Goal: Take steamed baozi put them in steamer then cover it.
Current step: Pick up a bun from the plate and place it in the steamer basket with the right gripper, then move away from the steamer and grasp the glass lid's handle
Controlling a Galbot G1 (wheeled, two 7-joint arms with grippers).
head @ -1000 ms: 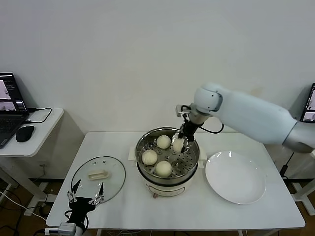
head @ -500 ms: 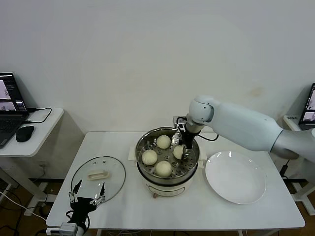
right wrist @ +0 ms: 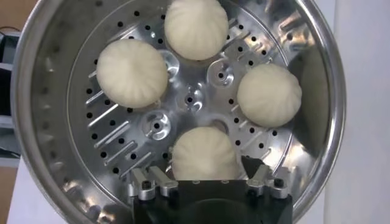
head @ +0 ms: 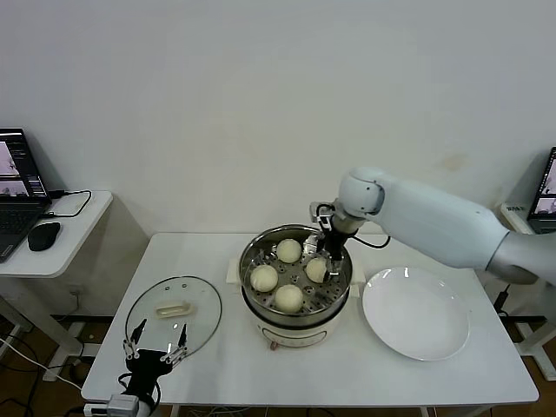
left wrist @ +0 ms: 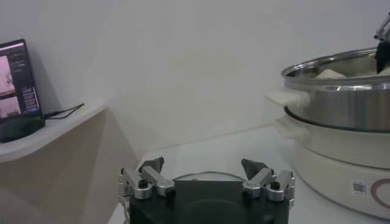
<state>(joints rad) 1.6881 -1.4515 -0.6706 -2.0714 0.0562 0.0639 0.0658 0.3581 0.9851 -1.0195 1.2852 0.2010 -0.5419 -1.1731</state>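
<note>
Four cream-white baozi lie on the perforated floor of the steel steamer (head: pixel 245 266): one at the back (head: pixel 288 250), one left (head: pixel 264 277), one front (head: pixel 288 298), one right (head: pixel 316 269). My right gripper (head: pixel 324 254) hangs open just over the right bun, its fingers apart on either side of the bun (right wrist: pixel 204 152) without gripping it; my right gripper (right wrist: pixel 202 167) is empty. The other buns (right wrist: pixel 132 73) (right wrist: pixel 196 27) (right wrist: pixel 269 94) show in the steamer (right wrist: pixel 36 109). The glass cover (head: pixel 195 323) lies flat on the table, left of the pot. My left gripper (head: pixel 155 350) waits open at the table's front-left edge.
An empty white plate (head: pixel 415 313) lies to the right of the cream pot base (head: pixel 295 333). A side desk with a laptop (head: pixel 17 187) and mouse stands far left. In the left wrist view, the left gripper (left wrist: pixel 201 163) faces the back wall from low down.
My right gripper lowered the fourth bun from above the rim onto the steamer floor, let it go and now stands open just over it. The left arm has barely moved.
</note>
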